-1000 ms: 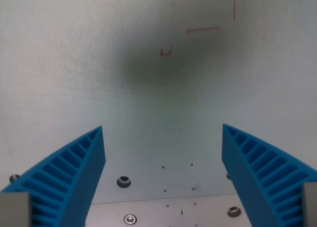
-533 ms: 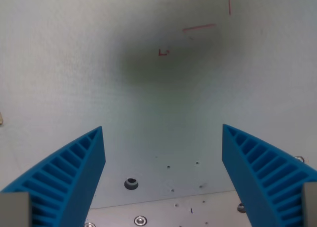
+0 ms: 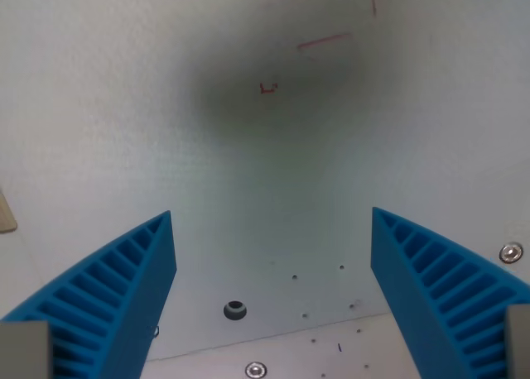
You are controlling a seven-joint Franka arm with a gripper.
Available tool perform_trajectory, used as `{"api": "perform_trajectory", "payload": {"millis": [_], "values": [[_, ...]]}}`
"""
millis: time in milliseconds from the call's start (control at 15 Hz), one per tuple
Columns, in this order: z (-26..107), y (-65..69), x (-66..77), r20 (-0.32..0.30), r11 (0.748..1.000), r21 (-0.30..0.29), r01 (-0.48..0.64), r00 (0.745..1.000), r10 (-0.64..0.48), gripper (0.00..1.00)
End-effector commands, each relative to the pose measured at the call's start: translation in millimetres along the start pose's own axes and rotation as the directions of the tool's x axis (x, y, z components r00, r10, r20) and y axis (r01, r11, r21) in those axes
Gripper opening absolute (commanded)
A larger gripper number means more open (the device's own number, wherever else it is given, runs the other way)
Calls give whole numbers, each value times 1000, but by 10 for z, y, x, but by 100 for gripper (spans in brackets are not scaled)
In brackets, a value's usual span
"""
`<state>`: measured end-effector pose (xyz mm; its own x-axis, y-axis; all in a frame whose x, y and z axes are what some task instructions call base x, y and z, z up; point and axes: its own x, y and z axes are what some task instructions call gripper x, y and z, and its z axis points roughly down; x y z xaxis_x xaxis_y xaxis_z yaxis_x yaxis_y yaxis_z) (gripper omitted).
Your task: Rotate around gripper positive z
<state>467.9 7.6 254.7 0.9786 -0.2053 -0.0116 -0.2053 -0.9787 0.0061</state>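
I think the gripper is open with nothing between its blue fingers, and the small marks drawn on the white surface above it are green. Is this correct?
Not quite: the marks are red, not green, as the wrist view shows. The rest holds: the gripper is open, its blue fingers stand well apart, and only the bare white surface shows between them.

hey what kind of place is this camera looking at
Probably a lab robot workbench: a plain white tabletop with red pen marks, bolt holes and screws, seen between open blue gripper fingers.
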Motion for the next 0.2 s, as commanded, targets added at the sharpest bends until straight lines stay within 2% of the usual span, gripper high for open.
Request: {"api": "perform_trajectory", "payload": {"millis": [67, 200], "values": [[-18, 1, 2, -4, 988, 1, -155, 988, 155, 100], [-18, 1, 2, -4, 984, 1, -178, 984, 178, 100]]}}
